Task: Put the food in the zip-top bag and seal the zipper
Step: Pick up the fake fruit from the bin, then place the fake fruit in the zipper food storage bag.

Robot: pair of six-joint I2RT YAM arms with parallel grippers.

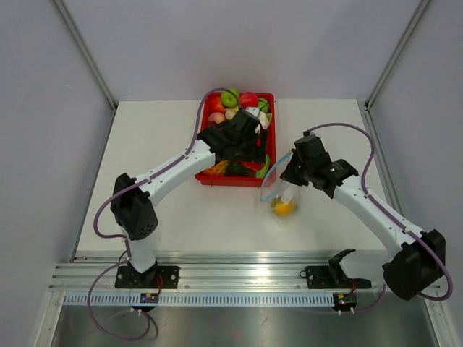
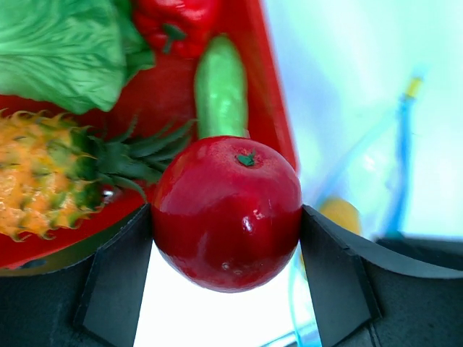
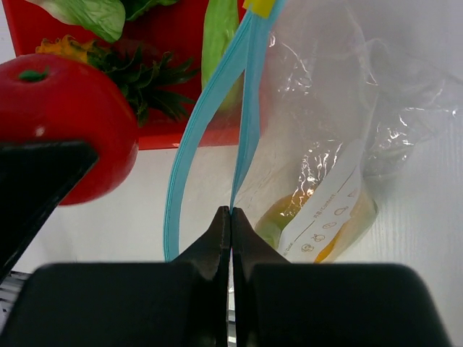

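**My left gripper [image 2: 226, 217] clamps a red tomato [image 2: 226, 213]; my right gripper [image 3: 231, 217] pinches the zip-top bag [image 3: 325, 108]**

In the left wrist view, my two dark fingers [image 2: 119, 282] press against either side of a glossy red tomato with a small green stem cap, filling the middle of the frame. Behind it is the red tray [image 2: 268, 87], holding a pineapple [image 2: 43, 181], a leaf of lettuce [image 2: 58, 58], a red pepper [image 2: 177, 25] and a long green vegetable [image 2: 221, 87].

In the right wrist view, my right fingertips are pressed together on one side of the zipper [image 3: 249, 108], a light blue strip. The other side of the strip bows away to the left, so the mouth gapes open. The bag is clear and crinkled, and low inside it lies a yellow-orange fruit [image 3: 354, 224], partly behind a white label. The tomato shows at the left of this view, near the open mouth, outside the bag.

From the top camera, the bag stands on the white table [image 1: 159, 217] just beside the tray's near right corner. My left arm reaches over the tray; my right arm comes in from the right.
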